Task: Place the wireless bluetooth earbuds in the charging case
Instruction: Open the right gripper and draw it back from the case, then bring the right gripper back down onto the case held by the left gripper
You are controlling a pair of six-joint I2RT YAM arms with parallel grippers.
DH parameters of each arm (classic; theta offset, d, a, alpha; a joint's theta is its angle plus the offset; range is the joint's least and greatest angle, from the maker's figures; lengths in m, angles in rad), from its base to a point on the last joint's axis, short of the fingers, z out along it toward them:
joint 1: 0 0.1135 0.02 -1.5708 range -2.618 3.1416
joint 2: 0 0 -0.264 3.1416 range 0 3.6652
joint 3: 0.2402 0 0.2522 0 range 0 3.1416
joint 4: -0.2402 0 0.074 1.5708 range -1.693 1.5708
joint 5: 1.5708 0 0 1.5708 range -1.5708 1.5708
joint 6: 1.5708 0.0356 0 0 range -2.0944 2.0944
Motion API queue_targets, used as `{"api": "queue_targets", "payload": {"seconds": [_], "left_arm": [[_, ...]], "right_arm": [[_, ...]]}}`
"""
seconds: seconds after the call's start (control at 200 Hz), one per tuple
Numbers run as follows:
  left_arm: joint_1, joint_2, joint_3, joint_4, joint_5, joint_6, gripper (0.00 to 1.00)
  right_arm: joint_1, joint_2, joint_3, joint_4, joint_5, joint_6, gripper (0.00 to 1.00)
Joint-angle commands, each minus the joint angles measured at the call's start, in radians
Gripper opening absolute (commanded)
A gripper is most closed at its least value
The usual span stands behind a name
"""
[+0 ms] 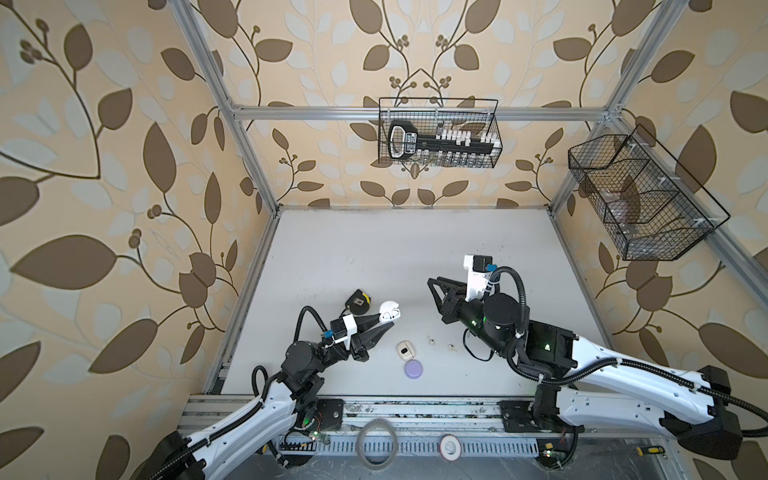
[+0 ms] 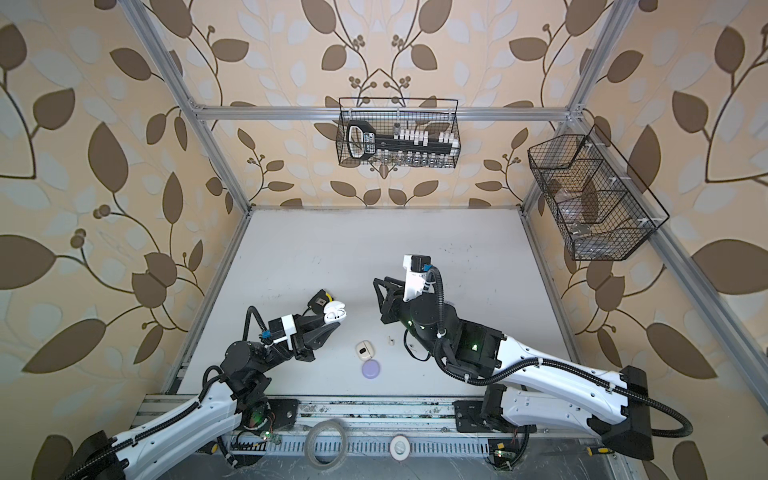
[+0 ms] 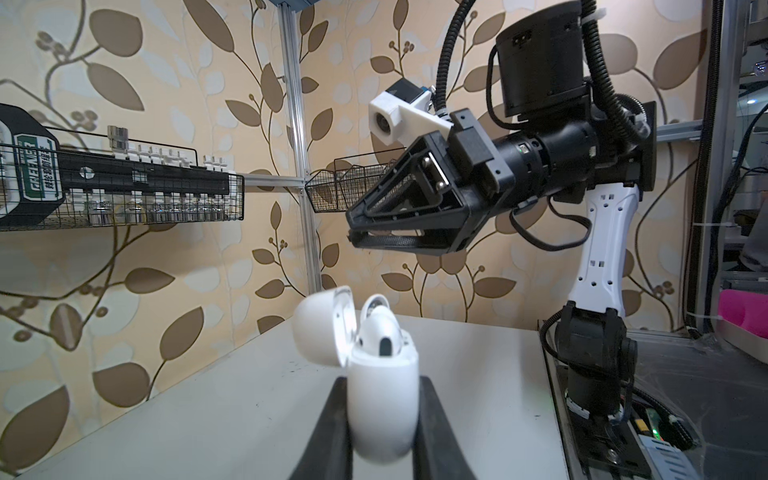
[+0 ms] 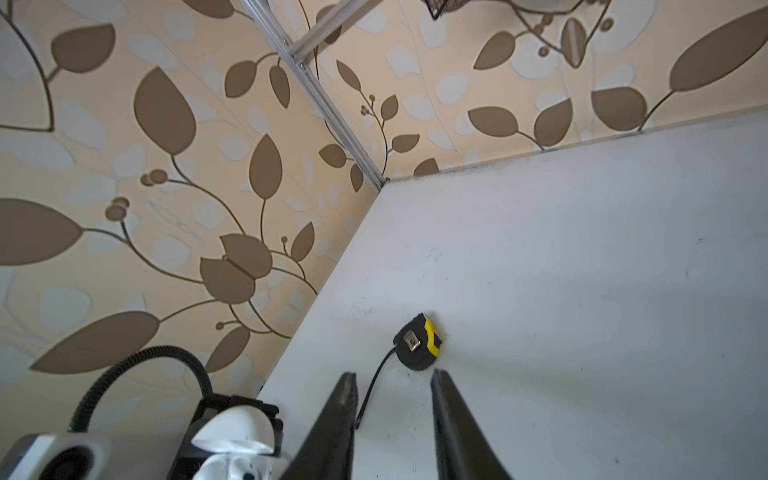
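A white charging case (image 3: 382, 399) with its lid swung open is pinched between the fingers of my left gripper (image 3: 383, 380), held above the table at the left in both top views (image 1: 388, 312) (image 2: 334, 311). Two white earbuds sit in the case. Two tiny pale earbuds (image 1: 431, 340) (image 1: 451, 347) lie loose on the table, to the right of the case; the other top view shows only one earbud (image 2: 390, 340). My right gripper (image 4: 392, 374) hovers up and to the right of the case (image 1: 430, 283), open, with nothing between its fingers.
A cream closed case (image 1: 405, 350) and a round lavender case (image 1: 414, 369) lie just below the held case. A black-and-yellow tape measure (image 4: 417, 347) rests behind it at the left (image 1: 358, 301). Wire baskets (image 1: 440, 133) (image 1: 640, 195) hang on the back and right walls.
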Motion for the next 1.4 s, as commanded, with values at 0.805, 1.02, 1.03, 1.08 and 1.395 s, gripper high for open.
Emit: {"api": "queue_targets", "payload": {"seconds": [0.805, 1.02, 1.03, 1.08, 1.395], "left_arm": [[-0.004, 0.005, 0.039, 0.048, 0.046, 0.021, 0.0], [-0.004, 0.001, 0.04, 0.043, 0.043, 0.022, 0.0], [-0.004, 0.001, 0.04, 0.043, 0.043, 0.021, 0.0], [-0.004, 0.001, 0.039, 0.043, 0.043, 0.023, 0.0], [-0.004, 0.0, 0.038, 0.041, 0.042, 0.023, 0.0]], "right_arm": [[0.125, 0.107, 0.092, 0.045, -0.121, -0.179, 0.12], [0.13, 0.151, 0.095, 0.051, -0.139, -0.174, 0.1], [0.13, 0.152, 0.096, 0.051, -0.139, -0.173, 0.1], [0.13, 0.159, 0.091, 0.052, -0.137, -0.171, 0.1], [0.142, 0.132, 0.072, 0.062, -0.124, -0.157, 0.09]]}}
